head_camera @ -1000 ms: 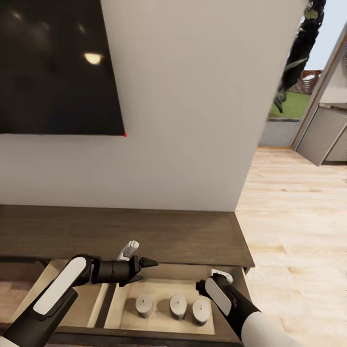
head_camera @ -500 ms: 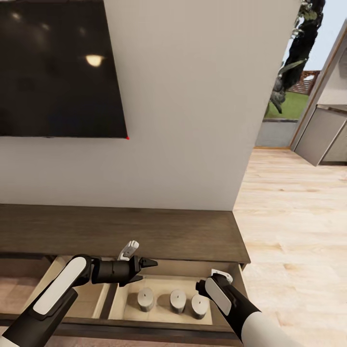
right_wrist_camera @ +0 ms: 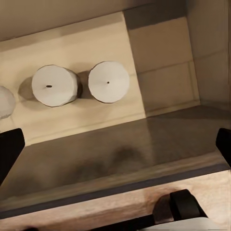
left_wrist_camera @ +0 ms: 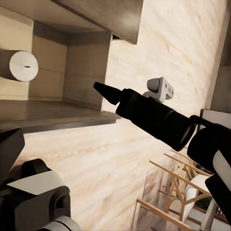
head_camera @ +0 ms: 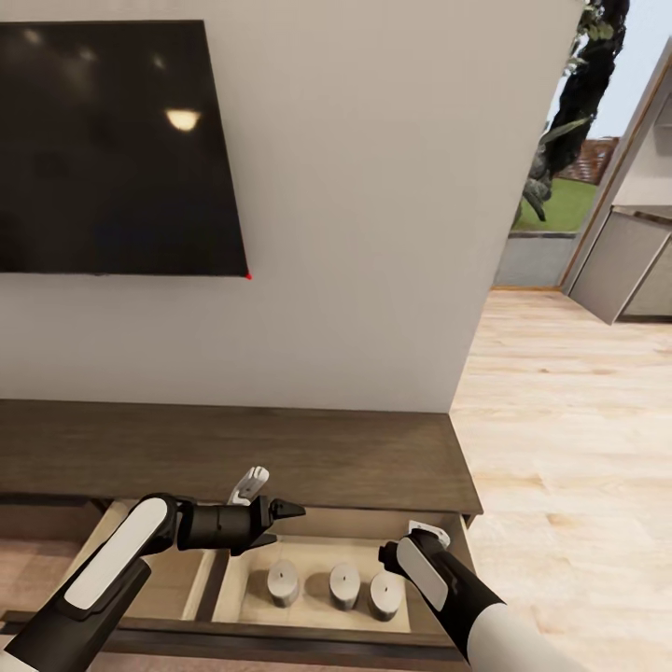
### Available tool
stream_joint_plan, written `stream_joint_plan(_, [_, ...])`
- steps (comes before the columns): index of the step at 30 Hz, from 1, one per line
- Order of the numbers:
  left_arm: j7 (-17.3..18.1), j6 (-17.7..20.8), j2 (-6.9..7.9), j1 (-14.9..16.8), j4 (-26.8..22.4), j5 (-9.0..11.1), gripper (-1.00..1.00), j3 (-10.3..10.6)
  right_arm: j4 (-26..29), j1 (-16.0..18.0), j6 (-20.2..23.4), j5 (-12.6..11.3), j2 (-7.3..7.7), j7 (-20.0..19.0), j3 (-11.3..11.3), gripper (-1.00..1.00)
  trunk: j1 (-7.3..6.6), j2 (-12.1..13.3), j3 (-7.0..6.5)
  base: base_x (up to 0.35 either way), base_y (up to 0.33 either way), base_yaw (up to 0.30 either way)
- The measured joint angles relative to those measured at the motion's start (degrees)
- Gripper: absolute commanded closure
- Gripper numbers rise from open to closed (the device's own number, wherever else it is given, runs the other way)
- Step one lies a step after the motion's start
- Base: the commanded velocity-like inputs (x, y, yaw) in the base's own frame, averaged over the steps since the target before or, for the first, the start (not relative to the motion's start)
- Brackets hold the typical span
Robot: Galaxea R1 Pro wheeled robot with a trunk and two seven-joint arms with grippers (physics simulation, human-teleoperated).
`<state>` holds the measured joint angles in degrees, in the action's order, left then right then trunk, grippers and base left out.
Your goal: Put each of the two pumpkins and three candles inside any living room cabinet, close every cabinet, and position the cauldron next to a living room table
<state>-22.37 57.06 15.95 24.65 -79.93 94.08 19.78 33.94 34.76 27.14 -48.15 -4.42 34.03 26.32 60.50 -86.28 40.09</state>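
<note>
Candles (head_camera: 343,584) in open cabinet (head_camera: 280,457) drawer, right hand (head_camera: 411,546) hidden behind wrist

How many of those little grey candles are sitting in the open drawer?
3, upright in a row in the cabinet's open right-hand drawer: the left candle, the middle candle and the right candle, nearest the right arm. The neighbouring drawer is partly hidden, so more could be there.

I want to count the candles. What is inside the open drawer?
Three short grey candles stand upright in a row on the pale wood floor of the open drawer. The right arm covers the drawer's right end, but the right wrist camera shows nothing else lying there.
</note>
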Motion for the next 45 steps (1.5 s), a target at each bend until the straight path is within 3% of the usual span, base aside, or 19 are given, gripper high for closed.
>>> stream_joint_plan(19, [-0.7,-0.2,0.09,0.0,0.0,-0.3,-1.00,0.2,0.2,0.0,1.2,-0.8,0.08,0.3,-0.3,-1.00,-4.17,7.6,-3.41,0.000,0.000,0.000])
stream_joint_plan(24, [-1.3,-0.2,0.67,0.0,0.1,-0.9,-1.00,-0.1,0.2,0.0,5.0,-0.8,0.27,0.9,-0.4,-1.00,-5.27,9.6,-4.31,0.000,0.000,0.000])
stream_joint_plan(28, [-8.1,-0.3,0.66,0.0,0.2,-1.7,-1.00,-0.5,0.5,0.0,6.8,-0.8,0.40,2.4,-0.6,-1.00,-6.15,11.2,-5.03,0.000,0.000,0.000])
stream_joint_plan(34, [-26.3,-0.4,0.12,0.0,0.2,-2.0,-1.00,-0.8,0.7,0.0,7.3,-1.0,0.43,5.5,-1.9,-1.00,-7.47,13.6,-6.11,0.000,0.000,0.000])
stream_joint_plan(38, [-30.4,-0.7,0.07,0.0,0.4,-2.4,-1.00,-0.7,0.8,0.0,8.1,-1.0,0.43,6.0,-2.4,-1.00,-8.35,15.2,-6.83,0.000,0.000,0.000])
stream_joint_plan(40, [-31.2,-0.8,0.06,0.1,1.0,-3.8,-1.00,-0.7,0.8,0.0,8.4,-1.0,0.43,6.0,-2.5,-1.00,-8.79,16.1,-7.19,0.000,0.000,0.000])
stream_joint_plan(43, [-31.8,-1.0,-0.15,0.1,2.7,-8.0,-1.00,-0.7,0.8,0.0,8.7,-0.9,0.43,6.1,-2.5,-1.00,-9.45,17.3,-7.73,0.000,0.000,0.000])
stream_joint_plan(45, [-31.9,-1.4,-1.06,0.2,3.5,-11.1,-1.00,-0.8,0.8,0.0,8.8,-0.9,0.43,6.1,-2.5,-1.00,-9.89,18.1,-8.08,0.000,0.000,0.000])
